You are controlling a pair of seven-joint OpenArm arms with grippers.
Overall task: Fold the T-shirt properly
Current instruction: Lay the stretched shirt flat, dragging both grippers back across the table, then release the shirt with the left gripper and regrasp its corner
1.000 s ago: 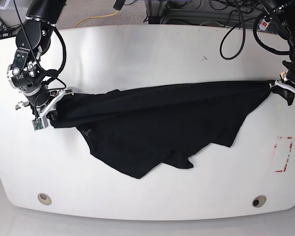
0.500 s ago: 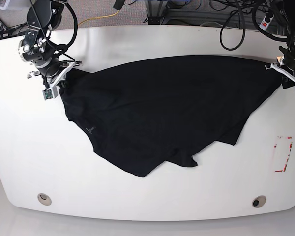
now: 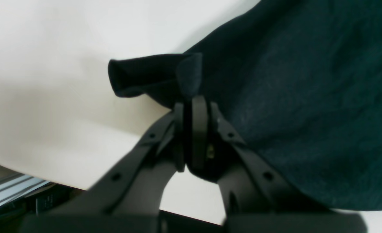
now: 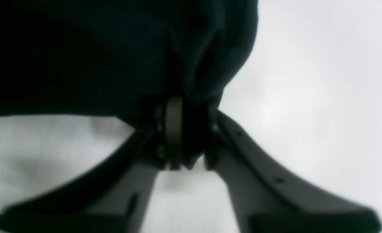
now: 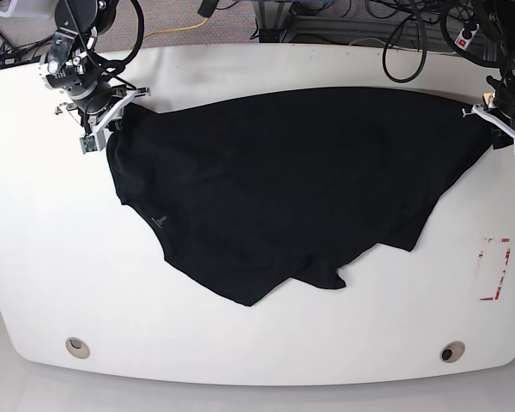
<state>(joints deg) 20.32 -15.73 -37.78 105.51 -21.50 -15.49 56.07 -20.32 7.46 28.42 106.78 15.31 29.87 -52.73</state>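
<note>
The white table [image 5: 60, 257] carries everything. My T-shirt [image 5: 283, 180] lies spread black across its middle and far half, its lower edge running to a point toward the near side. My left gripper [image 3: 192, 110] is clamped on a bunched corner of the cloth at the table's edge. My right gripper [image 4: 184, 129] pinches the opposite corner, just starting to open on the fabric.

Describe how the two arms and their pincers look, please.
Both arms are black, with loose black cables looping beside them. Each pincer, right pincer and left pincer, has white brackets in the base view. Close up, the fingers are dark grey, curved, with small screw holes.
</note>
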